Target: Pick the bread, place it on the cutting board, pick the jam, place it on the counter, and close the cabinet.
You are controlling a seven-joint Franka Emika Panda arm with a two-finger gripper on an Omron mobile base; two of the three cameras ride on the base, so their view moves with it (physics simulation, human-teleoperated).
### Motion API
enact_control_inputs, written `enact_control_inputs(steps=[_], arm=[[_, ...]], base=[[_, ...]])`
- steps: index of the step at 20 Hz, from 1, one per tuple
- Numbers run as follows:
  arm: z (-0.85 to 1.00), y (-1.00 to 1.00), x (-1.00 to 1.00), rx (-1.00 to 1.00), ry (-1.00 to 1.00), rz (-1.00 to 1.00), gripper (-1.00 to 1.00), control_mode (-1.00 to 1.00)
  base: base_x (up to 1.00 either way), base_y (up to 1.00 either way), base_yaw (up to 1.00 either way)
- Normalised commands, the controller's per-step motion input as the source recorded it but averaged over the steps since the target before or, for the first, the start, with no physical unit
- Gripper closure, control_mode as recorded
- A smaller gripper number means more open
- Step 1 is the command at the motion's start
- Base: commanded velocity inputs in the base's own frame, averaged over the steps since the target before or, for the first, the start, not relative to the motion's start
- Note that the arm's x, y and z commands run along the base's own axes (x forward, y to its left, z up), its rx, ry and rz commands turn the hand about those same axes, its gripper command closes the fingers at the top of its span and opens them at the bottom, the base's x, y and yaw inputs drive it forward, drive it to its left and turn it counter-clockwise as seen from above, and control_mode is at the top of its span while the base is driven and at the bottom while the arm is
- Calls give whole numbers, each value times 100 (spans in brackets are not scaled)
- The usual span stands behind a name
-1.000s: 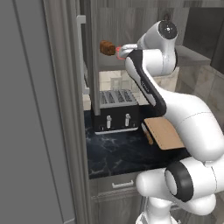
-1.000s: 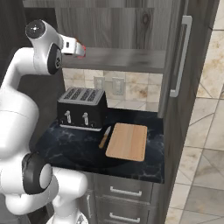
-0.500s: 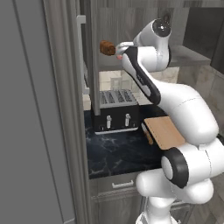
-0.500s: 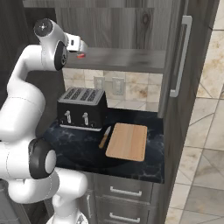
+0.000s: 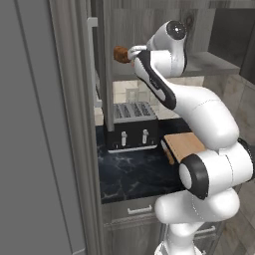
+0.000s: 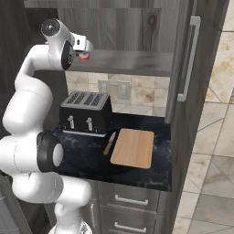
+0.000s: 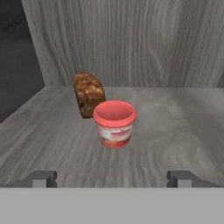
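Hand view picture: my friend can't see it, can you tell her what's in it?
A small red jam jar stands on a grey cabinet shelf, with a dark brown chunk of bread just behind it to the left. The gripper is open and empty, its two tips wide apart in front of the jar.

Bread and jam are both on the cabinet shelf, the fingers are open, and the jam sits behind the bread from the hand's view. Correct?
Not quite. In the hand view the jam sits in front of the bread, nearer the open fingers. The rest holds: both stand on the cabinet shelf.
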Motion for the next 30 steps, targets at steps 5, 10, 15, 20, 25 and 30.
enact_control_inputs(steps=[5, 10, 15, 20, 25, 30], arm=[[0, 0, 29, 0, 0, 2, -100, -100], [0, 0, 22, 0, 0, 3, -100, -100], [0, 0, 17, 0, 0, 3, -100, -100], [-5, 0, 18, 0, 0, 3, -100, -100], [-14, 0, 14, 0, 0, 2, -100, -100], [-12, 0, 16, 0, 0, 1, -100, -100]], base=[[0, 0, 0], [0, 0, 0], [0, 0, 0], [0, 0, 0], [0, 0, 0], [0, 0, 0]])
